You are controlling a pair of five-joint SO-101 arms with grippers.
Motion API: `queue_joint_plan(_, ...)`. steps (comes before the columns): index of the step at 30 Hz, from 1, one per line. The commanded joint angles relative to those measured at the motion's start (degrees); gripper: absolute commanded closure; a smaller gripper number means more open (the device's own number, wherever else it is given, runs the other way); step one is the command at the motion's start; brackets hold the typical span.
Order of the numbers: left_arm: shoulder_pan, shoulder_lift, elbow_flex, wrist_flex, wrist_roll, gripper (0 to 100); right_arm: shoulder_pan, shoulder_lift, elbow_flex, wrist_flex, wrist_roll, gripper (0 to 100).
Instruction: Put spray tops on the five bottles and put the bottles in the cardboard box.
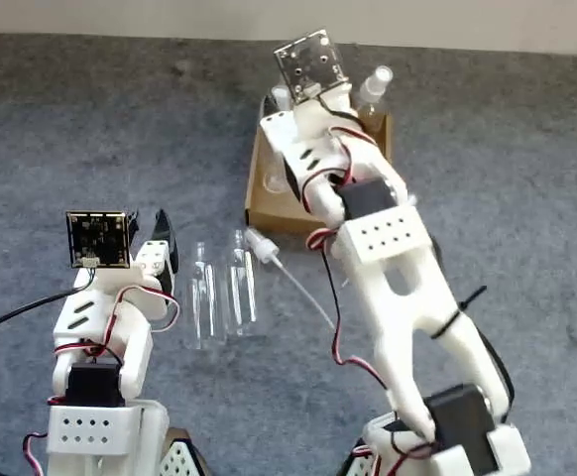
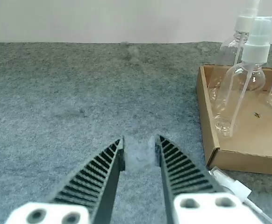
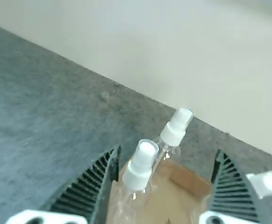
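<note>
Two clear bottles without tops point(image 1: 201, 296) point(image 1: 239, 286) lie side by side on the grey carpet. A loose spray top point(image 1: 263, 247) with its long tube rests just right of them and shows beside my left gripper's right finger point(image 2: 230, 180). My left gripper point(image 2: 138, 148) hovers nearly shut over bare carpet, left of the lying bottles point(image 1: 165, 238). The cardboard box point(image 1: 269, 208) holds three upright bottles with spray tops. My right gripper point(image 3: 167, 154) hangs open over the box, with one capped bottle point(image 3: 139, 169) between its jaws near one finger and another capped bottle point(image 3: 175, 127) beyond.
The right arm point(image 1: 378, 228) stretches across the box and covers much of it. The box's near wall point(image 2: 206, 112) stands close to my left gripper. A pale wall borders the carpet at the back.
</note>
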Motion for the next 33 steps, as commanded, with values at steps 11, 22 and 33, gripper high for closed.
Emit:
queue_joint_plan(11,1.0,0.0,-0.1,-1.3,0.2,93,-6.7,-14.5,-3.3,43.3,0.4,74.2)
queue_joint_plan(22,1.0,0.0,-0.1,-1.3,0.2,93,11.0,-8.9,2.5,44.1,-5.2,74.2)
queue_joint_plan(33,1.0,0.0,-0.1,-1.2,0.2,93,13.3,11.3,9.2,31.2,-19.2,74.2)
